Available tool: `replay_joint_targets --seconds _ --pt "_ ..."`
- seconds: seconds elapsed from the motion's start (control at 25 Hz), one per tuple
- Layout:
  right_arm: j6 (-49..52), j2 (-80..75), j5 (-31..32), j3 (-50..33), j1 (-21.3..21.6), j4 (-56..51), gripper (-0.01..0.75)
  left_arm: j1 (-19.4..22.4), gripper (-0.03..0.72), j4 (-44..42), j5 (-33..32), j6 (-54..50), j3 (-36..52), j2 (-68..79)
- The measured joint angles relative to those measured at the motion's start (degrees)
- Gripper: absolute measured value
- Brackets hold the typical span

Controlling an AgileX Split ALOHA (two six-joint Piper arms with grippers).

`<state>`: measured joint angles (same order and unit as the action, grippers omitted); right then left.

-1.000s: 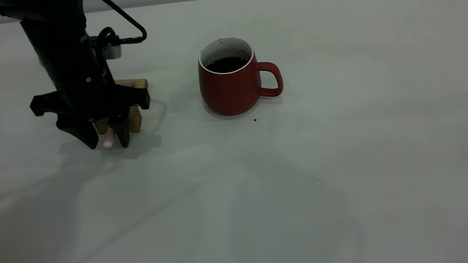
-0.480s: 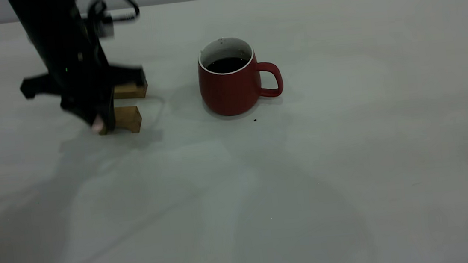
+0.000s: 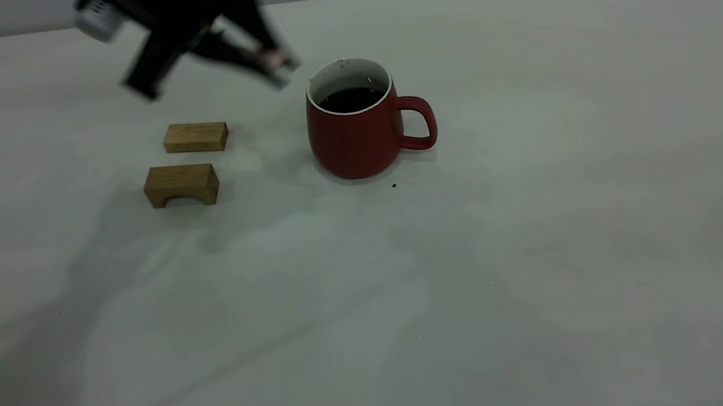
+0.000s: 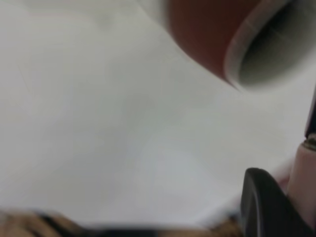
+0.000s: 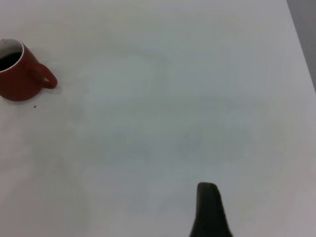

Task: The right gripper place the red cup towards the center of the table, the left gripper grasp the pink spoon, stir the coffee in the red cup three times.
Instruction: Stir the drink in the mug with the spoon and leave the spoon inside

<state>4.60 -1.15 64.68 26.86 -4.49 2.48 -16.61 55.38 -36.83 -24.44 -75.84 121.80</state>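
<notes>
Above the surface (image 3: 538, 245), just left of the red cup (image 3: 355, 140), I see my left pincer (image 3: 272, 62) raised and tilted, clenched on the pink spoon (image 3: 269, 59). Coffee (image 3: 350, 100) sits inside. Two wooden blocks (image 3: 188, 163) lie below-left, apart. My right pincer (image 5: 210, 212) stays far off; it is empty, but whether open or closed I cannot tell.

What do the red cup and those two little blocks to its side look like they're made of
The red cup looks like glazed ceramic: a matte dark-red outside, a smooth white inside and rim, thick walls and a moulded loop handle. It could be stoneware, but the look leaves that open. The two blocks look like unfinished light wood, tan with faint grain lines and sharp-cut edges; the nearer one has an arch cut in its underside.
</notes>
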Motion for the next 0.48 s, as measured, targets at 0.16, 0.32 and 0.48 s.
replay_joint_targets --seconds 0.16,0.32,0.48 --pt "0.0 0.0 0.0 0.0 0.0 0.0 0.582 0.0 0.133 23.6 -3.5 -0.1 0.0 0.1" --pt "0.0 0.0 0.0 0.0 0.0 0.0 0.582 0.0 0.133 40.5 -6.0 -1.7 0.0 1.3" --pt "0.0 0.0 0.0 0.0 0.0 0.0 0.582 0.0 0.133 43.2 -5.6 -10.5 0.0 1.7"
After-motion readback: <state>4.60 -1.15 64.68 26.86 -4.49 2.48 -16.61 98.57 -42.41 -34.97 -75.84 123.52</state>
